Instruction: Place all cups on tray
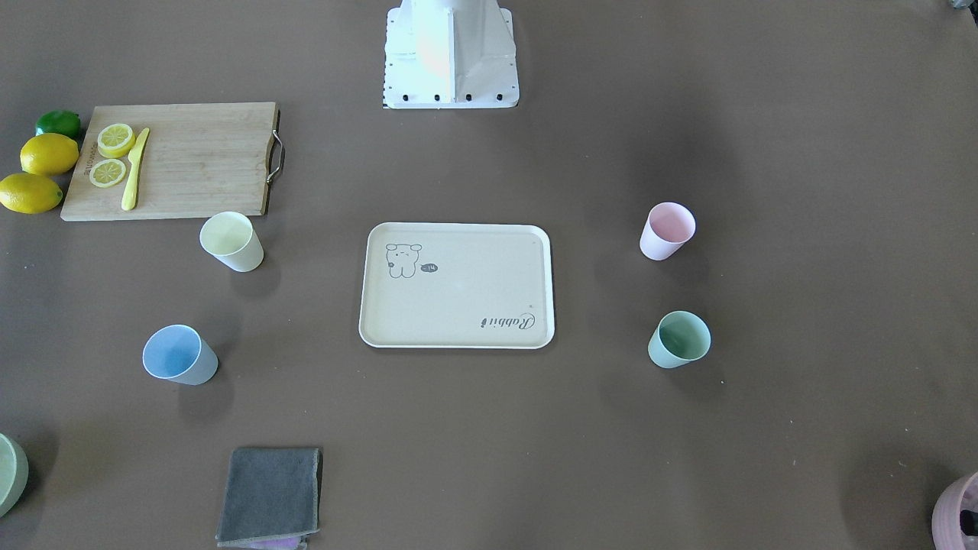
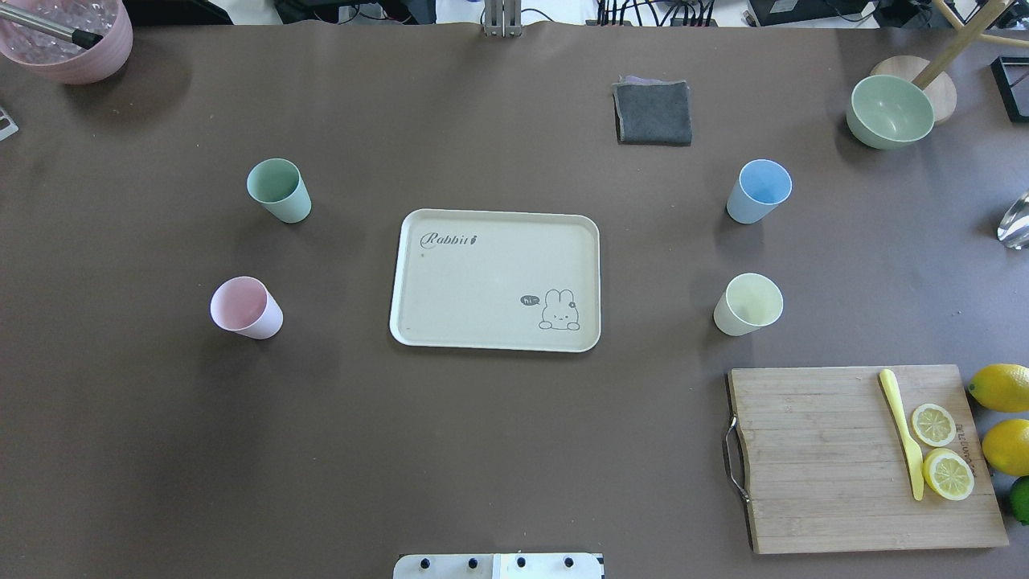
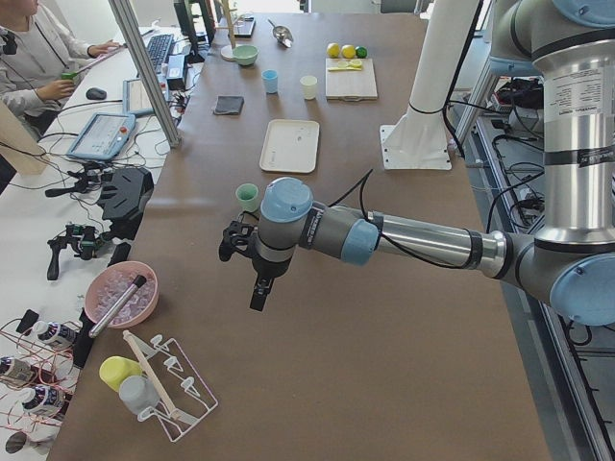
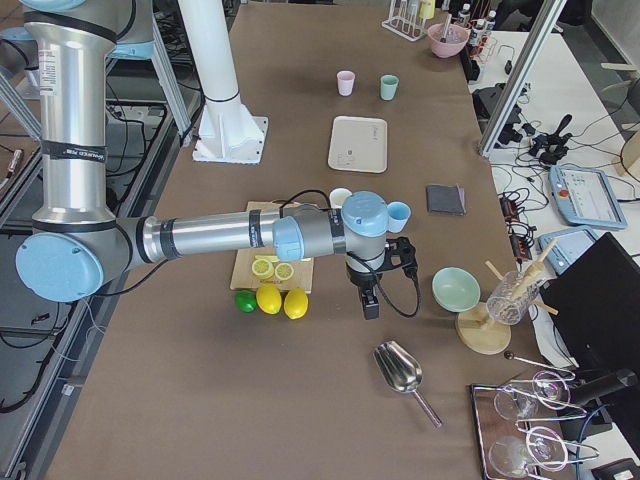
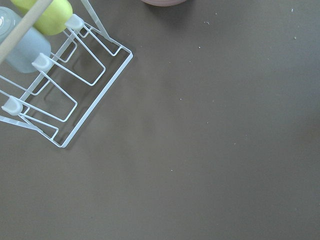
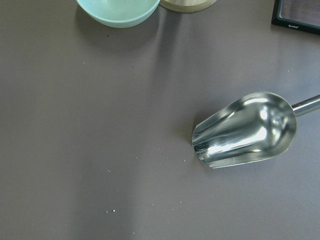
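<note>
The cream tray (image 2: 494,344) lies mid-table with nothing on it; it also shows in the front view (image 1: 457,340). Four cups stand upright on the table around it. The mint green cup (image 2: 278,190) and pink cup (image 2: 245,307) are on my left. The light blue cup (image 2: 758,190) and pale yellow cup (image 2: 748,303) are on my right. My left gripper (image 3: 259,288) hangs above the table's left end, beyond the mint cup (image 3: 248,197). My right gripper (image 4: 371,302) hangs above the right end, past the blue cup (image 4: 399,215). I cannot tell whether either is open or shut.
A wooden cutting board (image 2: 820,466) holds lemon slices and a yellow knife, with lemons (image 2: 1001,386) beside it. A grey cloth (image 2: 653,112), a pale green bowl (image 2: 889,111) and a mauve vessel (image 2: 68,36) stand at the far edge. A metal scoop (image 6: 245,130) and a wire rack (image 5: 60,90) lie under the wrists.
</note>
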